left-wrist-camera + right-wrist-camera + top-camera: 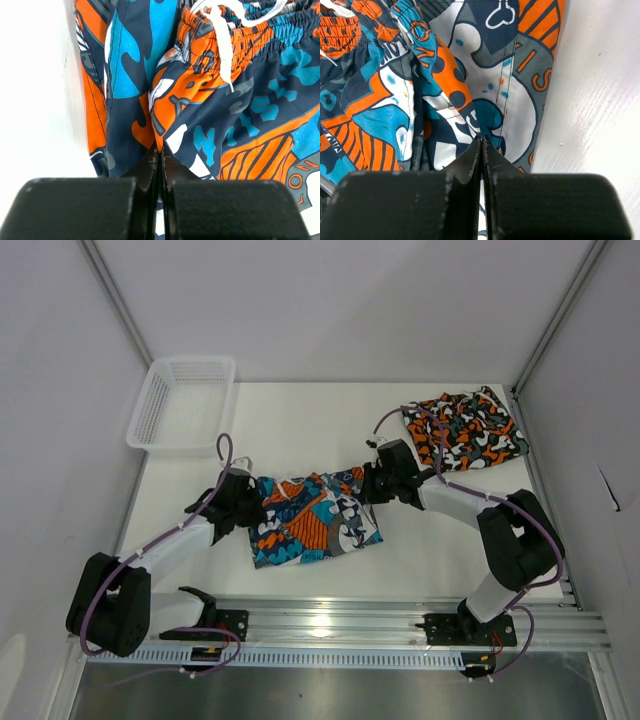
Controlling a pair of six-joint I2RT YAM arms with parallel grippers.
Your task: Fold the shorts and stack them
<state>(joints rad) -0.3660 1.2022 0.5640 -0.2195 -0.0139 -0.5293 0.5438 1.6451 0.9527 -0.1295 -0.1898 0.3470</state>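
The blue-teal, orange and white cartoon shorts (315, 518) lie in the middle of the table. My left gripper (250, 502) is shut on their left edge; in the left wrist view the fabric (210, 100) runs into the closed fingertips (159, 152), with the white drawstring at the top. My right gripper (372, 483) is shut on their upper right corner; in the right wrist view the cloth (445, 85) is pinched at my gripper (482, 142). The camouflage shorts (463, 428) lie folded at the far right, apart from both grippers.
A white mesh basket (184, 403) stands at the far left corner. White enclosure walls surround the table (300, 430). A metal rail (330, 625) runs along the near edge by the arm bases.
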